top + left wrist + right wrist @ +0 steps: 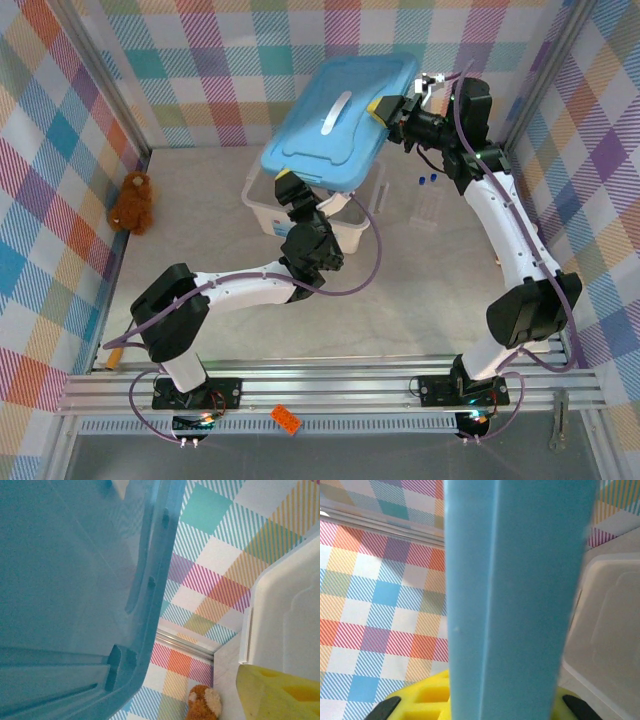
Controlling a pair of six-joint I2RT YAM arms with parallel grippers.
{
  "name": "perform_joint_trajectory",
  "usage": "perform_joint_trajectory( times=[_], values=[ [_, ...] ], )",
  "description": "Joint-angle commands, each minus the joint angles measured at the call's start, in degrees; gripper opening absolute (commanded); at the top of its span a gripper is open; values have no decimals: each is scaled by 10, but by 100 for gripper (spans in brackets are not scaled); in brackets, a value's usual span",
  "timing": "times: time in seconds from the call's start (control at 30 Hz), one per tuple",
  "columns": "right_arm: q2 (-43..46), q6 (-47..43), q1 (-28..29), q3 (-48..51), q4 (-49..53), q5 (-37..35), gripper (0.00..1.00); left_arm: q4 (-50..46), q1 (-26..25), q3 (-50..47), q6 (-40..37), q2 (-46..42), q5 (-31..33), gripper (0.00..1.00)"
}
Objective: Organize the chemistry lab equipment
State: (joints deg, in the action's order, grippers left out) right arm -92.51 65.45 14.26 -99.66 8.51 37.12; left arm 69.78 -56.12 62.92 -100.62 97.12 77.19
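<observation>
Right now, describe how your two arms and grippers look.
The left arm and right arm both have white shells between bulky black joints. Each stands on a black base with small lit lights. A thin purple cable loops along each arm. The left gripper and right gripper have black bodies and yellow fingers with recessed pockets.

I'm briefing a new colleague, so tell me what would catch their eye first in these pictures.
A big blue lid hangs tilted in the air above a clear bin mid-table. The right end effector is clamped on its far right edge, and the left end effector is at its near edge. A brown plush toy sits by the left wall.
</observation>
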Motion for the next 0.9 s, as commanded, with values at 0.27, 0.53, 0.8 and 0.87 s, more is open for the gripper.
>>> perform_joint_trajectory(
  times=[0.27, 0.53, 0.8, 0.87],
  values=[
    [1, -3, -16, -13, -23, 26, 13, 74, 4, -31, 22, -100, -5, 95],
    [-24, 49, -31, -19, -78, 17, 13, 23, -29, -64, 21, -84, -27, 96],
    [-38, 110, -78, -54, -127, 5, 13, -30, -34, -74, 53, -90, -29, 96],
    [-44, 112, -88, -76, -117, 1, 13, -31, -34, -75, 56, -91, -30, 96]
  ],
)
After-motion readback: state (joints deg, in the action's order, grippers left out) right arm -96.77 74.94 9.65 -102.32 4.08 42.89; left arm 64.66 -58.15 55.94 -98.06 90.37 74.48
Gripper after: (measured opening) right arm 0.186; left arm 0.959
